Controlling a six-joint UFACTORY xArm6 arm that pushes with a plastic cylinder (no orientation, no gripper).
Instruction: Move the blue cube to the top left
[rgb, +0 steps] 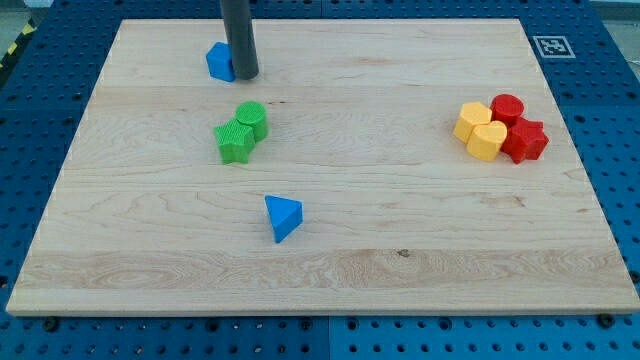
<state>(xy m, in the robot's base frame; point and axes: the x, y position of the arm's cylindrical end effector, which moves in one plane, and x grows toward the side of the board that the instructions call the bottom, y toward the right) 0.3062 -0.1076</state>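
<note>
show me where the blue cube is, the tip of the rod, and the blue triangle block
blue cube (217, 62): camera view, on its visible left face, beside the rod.
my tip (246, 76): camera view, the rod's very lower end, touching the cube's right side.
blue triangular block (282, 217): camera view, middle of its top face.

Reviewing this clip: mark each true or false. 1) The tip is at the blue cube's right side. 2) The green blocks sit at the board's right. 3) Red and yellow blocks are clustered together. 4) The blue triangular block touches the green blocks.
1) True: my tip is against the blue cube on its right.
2) False: the green blocks sit left of centre.
3) True: the red blocks and yellow blocks are bunched together at the right.
4) False: the blue triangular block lies apart, below them.
</note>
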